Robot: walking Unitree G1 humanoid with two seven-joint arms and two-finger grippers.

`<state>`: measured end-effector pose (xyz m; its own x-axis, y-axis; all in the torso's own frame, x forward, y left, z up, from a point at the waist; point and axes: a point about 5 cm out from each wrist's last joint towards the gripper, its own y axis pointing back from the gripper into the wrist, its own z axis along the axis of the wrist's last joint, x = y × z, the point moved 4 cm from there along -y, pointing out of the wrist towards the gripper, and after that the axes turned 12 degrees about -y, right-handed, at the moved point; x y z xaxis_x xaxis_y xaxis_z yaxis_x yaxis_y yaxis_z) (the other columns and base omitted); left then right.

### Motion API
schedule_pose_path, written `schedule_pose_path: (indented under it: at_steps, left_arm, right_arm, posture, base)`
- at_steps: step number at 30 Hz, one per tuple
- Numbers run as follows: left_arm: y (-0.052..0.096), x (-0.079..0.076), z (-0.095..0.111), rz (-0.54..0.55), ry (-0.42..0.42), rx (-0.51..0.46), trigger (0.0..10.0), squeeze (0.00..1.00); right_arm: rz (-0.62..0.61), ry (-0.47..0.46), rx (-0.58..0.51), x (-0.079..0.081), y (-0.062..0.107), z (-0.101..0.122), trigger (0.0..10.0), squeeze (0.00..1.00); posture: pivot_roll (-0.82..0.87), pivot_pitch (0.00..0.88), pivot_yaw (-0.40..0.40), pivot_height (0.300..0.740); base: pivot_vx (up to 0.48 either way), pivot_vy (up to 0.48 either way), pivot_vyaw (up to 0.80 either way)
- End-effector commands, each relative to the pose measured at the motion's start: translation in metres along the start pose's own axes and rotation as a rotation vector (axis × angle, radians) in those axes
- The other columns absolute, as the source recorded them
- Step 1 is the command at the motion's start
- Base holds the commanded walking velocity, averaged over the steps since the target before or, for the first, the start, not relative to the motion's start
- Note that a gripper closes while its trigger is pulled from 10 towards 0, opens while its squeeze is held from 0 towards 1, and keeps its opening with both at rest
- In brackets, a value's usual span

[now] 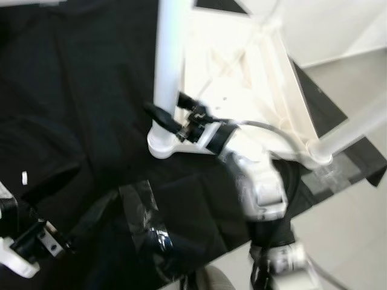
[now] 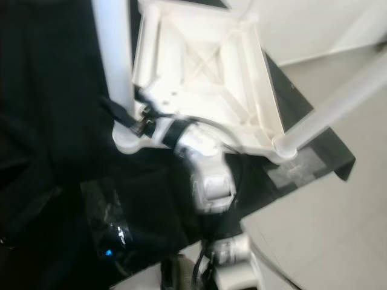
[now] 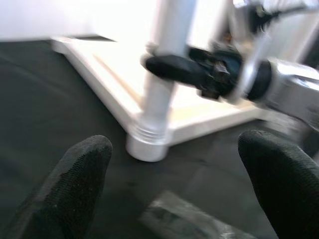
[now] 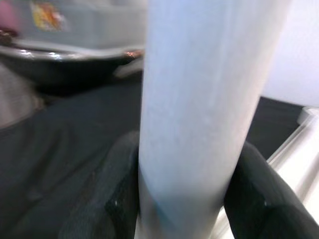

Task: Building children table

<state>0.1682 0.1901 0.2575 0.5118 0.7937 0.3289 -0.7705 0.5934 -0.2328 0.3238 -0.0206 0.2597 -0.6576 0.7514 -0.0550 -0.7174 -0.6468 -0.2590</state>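
Where the upturned white tabletop [image 1: 242,78] lies on the black cloth [image 1: 72,109], the head views show the right pincer [image 1: 171,109] clamped around a white leg [image 1: 168,54] standing in the near corner socket. Left wrist view: the left pincer [image 3: 174,184] hovers spread wide, nearby. Right wrist view: black fingers [image 4: 117,199] grip the leg.

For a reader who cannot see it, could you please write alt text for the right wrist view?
The right gripper is closed on a white table leg, one black finger pressing each side of the upright tube. Behind lies a black cloth, with the white edge of the tabletop at one side. The far background is blurred.
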Motion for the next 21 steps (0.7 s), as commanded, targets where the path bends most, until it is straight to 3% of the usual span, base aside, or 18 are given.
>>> schedule_pose_path:
  at_steps: [1,6,10,11,13,14,16,17,18,19,21]
  left_arm:
    - [0.0,-0.001,-0.002,-0.015,0.006,0.008,10.0,0.0]
    - [-0.006,-0.001,-0.004,-0.031,0.01,-0.013,10.0,0.0]
    - [-0.008,0.0,-0.004,-0.034,0.006,-0.02,10.0,0.0]
    - [-0.008,0.0,-0.004,-0.034,0.006,-0.021,10.0,0.0]
    - [-0.008,0.0,-0.004,-0.033,0.006,-0.021,10.0,0.0]
    - [-0.008,0.0,-0.004,-0.035,0.006,-0.021,10.0,0.0]
    - [-0.008,-0.001,-0.004,-0.036,0.006,-0.022,10.0,0.0]
    - [-0.008,-0.001,-0.004,-0.037,0.007,-0.021,10.0,0.0]
    - [-0.008,-0.001,-0.004,-0.038,0.007,-0.021,10.0,0.0]
    - [-0.008,-0.001,-0.004,-0.038,0.008,-0.02,10.0,0.0]
    - [-0.008,-0.001,-0.005,-0.038,0.008,-0.019,10.0,0.0]
  right_arm:
    - [-0.175,-0.05,0.339,-0.009,0.029,-0.082,0.0,0.0]
    - [-0.197,-0.028,0.311,-0.008,0.021,-0.074,0.0,0.0]
    - [-0.197,-0.078,0.307,0.006,0.017,-0.065,0.0,0.0]
    - [-0.203,-0.096,0.313,0.009,0.016,-0.063,5.0,0.0]
    - [-0.208,-0.106,0.317,0.01,0.016,-0.062,5.0,0.0]
    - [-0.21,-0.109,0.312,0.009,0.014,-0.059,10.0,0.0]
    - [-0.205,-0.094,0.3,0.007,0.013,-0.054,10.0,0.0]
    - [-0.201,-0.077,0.295,0.003,0.012,-0.051,10.0,0.78]
    - [-0.207,-0.07,0.287,-0.003,0.01,-0.047,10.0,0.78]
    - [-0.186,-0.054,0.265,-0.008,0.006,-0.041,10.0,1.0]
    - [-0.171,-0.046,0.25,-0.011,0.003,-0.037,10.0,1.0]
  posture:
    - [0.17,0.303,-0.145,0.74]
    - [0.17,0.281,-0.145,0.74]
    - [0.17,0.278,-0.146,0.74]
    - [0.17,0.279,-0.147,0.74]
    - [0.17,0.279,-0.147,0.74]
    - [0.17,0.279,-0.147,0.74]
    - [0.17,0.279,-0.147,0.74]
    - [0.17,0.282,-0.148,0.74]
    - [0.17,0.282,-0.148,0.74]
    - [0.17,0.283,-0.149,0.74]
    - [0.17,0.283,-0.149,0.74]
  base:
    - [0.0,0.0,0.0]
    - [0.0,0.0,0.0]
    - [0.0,0.0,0.0]
    - [0.0,0.0,0.0]
    - [0.0,0.0,0.0]
    - [0.0,0.0,0.0]
    - [0.0,0.0,0.0]
    - [0.0,0.0,0.0]
    - [0.0,0.0,0.0]
    - [0.0,0.0,0.0]
    - [0.0,0.0,0.0]
